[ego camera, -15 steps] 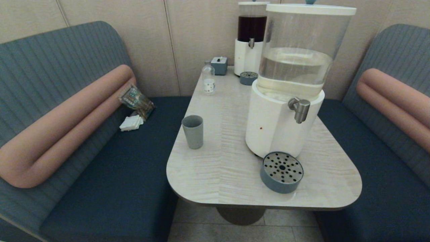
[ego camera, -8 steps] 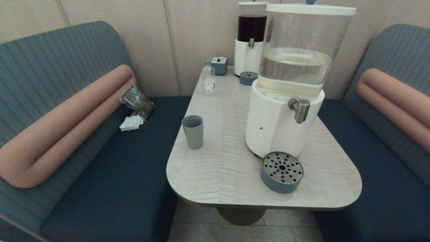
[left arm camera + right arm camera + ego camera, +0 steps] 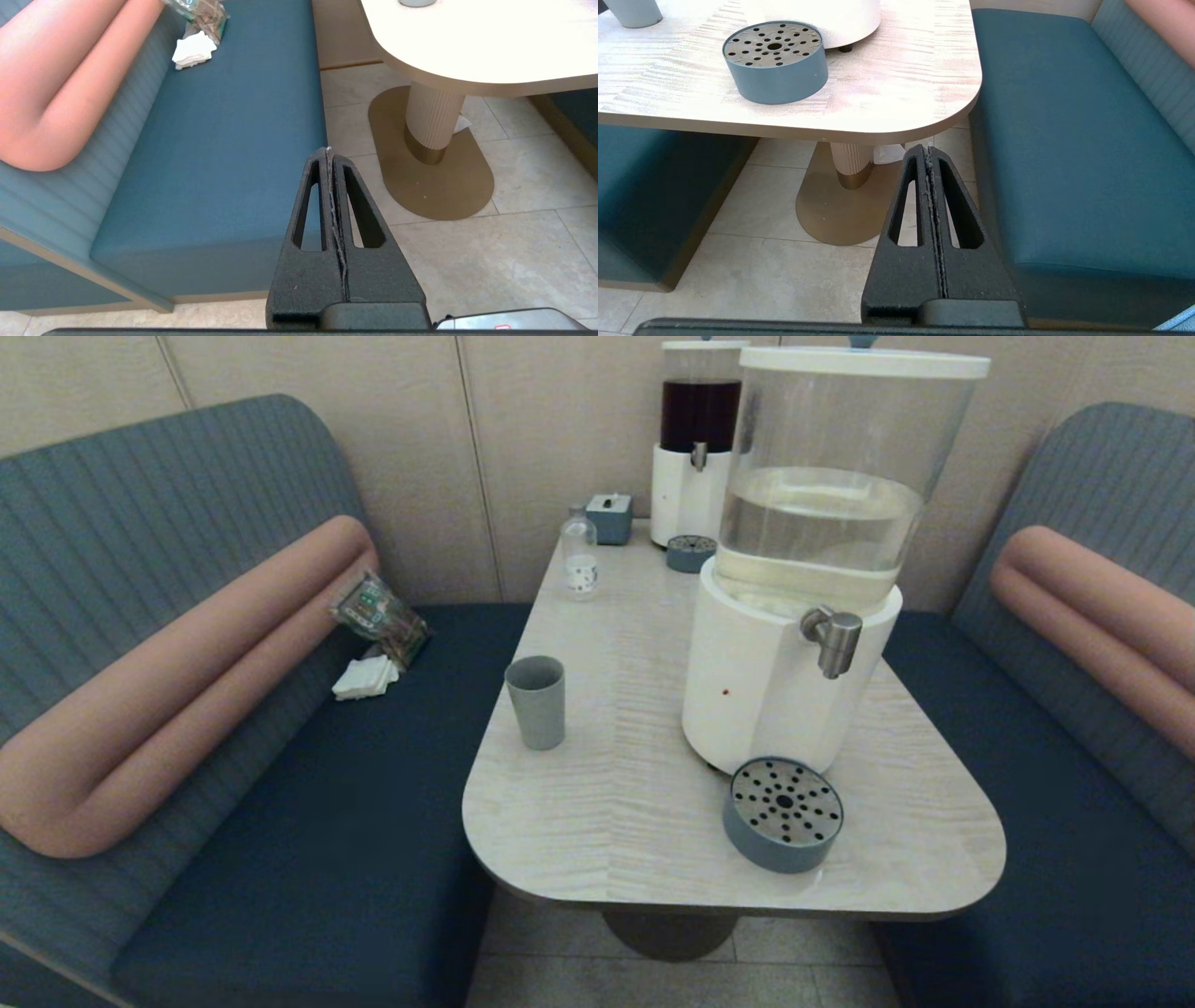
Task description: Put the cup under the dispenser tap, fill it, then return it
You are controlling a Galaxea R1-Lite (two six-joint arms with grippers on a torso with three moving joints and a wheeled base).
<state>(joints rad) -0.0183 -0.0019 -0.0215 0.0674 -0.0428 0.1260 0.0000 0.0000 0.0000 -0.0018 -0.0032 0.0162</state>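
The grey-blue cup (image 3: 536, 701) stands upright near the table's left edge, well left of the dispenser; its base also shows in the right wrist view (image 3: 633, 11). The brushed-steel dispenser tap (image 3: 833, 637) juts from the big white-based dispenser (image 3: 775, 681) holding clear liquid, with nothing under its spout. Neither arm appears in the head view. My left gripper (image 3: 329, 151) is shut and empty at about table height or above, over the floor beside the left bench. My right gripper (image 3: 928, 149) is shut and empty too, high over the floor, short of the table's near edge.
A low round grey tray (image 3: 782, 814) with a perforated metal top sits in front of the dispenser. At the back stand a dark-red-liquid dispenser (image 3: 698, 439), its small tray (image 3: 691, 553), a clear bottle (image 3: 580, 556) and a small box (image 3: 610, 516). Benches (image 3: 308, 803) flank the table (image 3: 607, 803).
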